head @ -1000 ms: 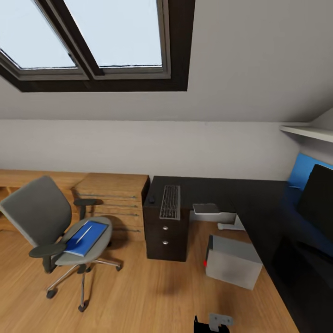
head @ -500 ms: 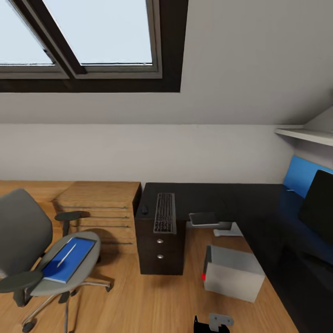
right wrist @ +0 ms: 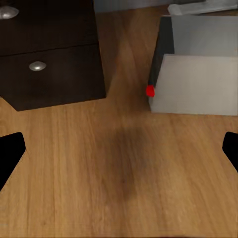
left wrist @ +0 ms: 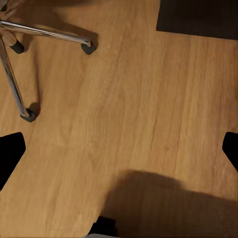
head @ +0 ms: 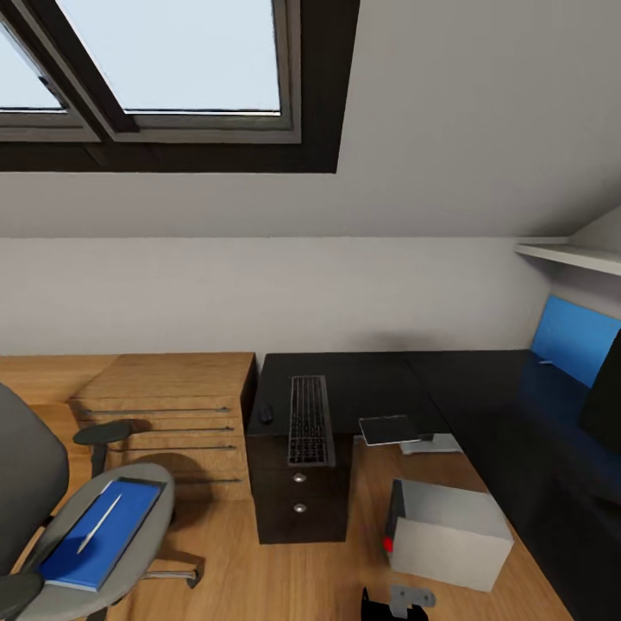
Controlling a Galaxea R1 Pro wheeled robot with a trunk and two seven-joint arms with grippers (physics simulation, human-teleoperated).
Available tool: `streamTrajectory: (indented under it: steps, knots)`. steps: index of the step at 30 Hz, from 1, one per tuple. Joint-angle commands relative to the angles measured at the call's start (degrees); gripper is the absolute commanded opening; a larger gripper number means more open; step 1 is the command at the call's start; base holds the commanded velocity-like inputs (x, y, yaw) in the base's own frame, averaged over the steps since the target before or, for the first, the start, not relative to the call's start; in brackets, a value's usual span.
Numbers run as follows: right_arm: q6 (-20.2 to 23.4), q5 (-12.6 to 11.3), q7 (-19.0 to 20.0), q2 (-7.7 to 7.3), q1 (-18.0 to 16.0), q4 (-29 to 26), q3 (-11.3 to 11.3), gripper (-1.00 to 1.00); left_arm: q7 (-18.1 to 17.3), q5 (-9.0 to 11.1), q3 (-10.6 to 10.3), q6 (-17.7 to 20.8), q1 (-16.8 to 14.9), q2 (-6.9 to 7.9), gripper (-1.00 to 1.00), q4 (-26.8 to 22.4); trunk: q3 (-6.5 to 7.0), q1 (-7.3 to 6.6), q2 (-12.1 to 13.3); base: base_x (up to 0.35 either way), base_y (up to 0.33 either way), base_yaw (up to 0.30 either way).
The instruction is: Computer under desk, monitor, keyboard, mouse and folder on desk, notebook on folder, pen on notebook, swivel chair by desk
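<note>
Head view has swung slightly right and moved nearer over the last second, so the shift belongs to the camera; nothing on the floor has been handled and no step is yet done. Glossy black desk (head: 517, 405) carries the monitor (head: 606, 392) at its far right. Slim keyboard (head: 309, 418) lies on the black drawer cabinet (head: 297, 504). Matte grey computer (head: 448, 533) stands beside the desk, not under it. Flat blue folder (head: 99, 530) rests on the padded swivel chair (head: 86, 535). Both grippers' fingers spread wide over wood-grain floor (left wrist: 148, 99), holding nothing.
</note>
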Motion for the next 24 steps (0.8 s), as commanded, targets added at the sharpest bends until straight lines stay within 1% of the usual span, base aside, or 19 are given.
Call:
streamTrajectory:
  steps: [1,3,6,10,24]
  knots:
    - [-0.4,-0.5,-0.1,0.02,0.0,0.1,0.5,1.00,0.3,0.5,-0.5,-0.3,-0.1,0.01,1.00,0.0,-0.09,0.05,-0.1,0.318,0.180,-0.007]
    - [-1.0,-0.5,-0.1,0.00,0.1,0.1,0.5,1.00,0.3,0.4,-0.5,-0.3,0.0,-0.01,1.00,0.0,-0.09,0.05,-0.1,0.317,0.159,-0.005]
    - [-3.2,-0.4,-0.1,-0.09,0.7,0.1,0.5,1.00,0.3,0.4,-0.5,-0.3,0.0,0.00,1.00,0.0,-0.08,0.05,-0.1,0.299,0.105,-0.002]
    - [-3.8,-0.4,-0.1,-0.15,1.1,0.1,0.5,1.00,0.3,0.4,-0.5,-0.4,-0.1,0.03,1.00,0.0,-0.08,0.05,-0.1,0.168,0.028,0.000]
    - [-4.1,-0.4,0.3,-0.11,1.2,0.1,0.5,1.00,0.3,0.4,-0.4,-0.5,-0.1,0.00,1.00,0.0,-0.08,0.05,-0.1,0.018,0.008,0.000]
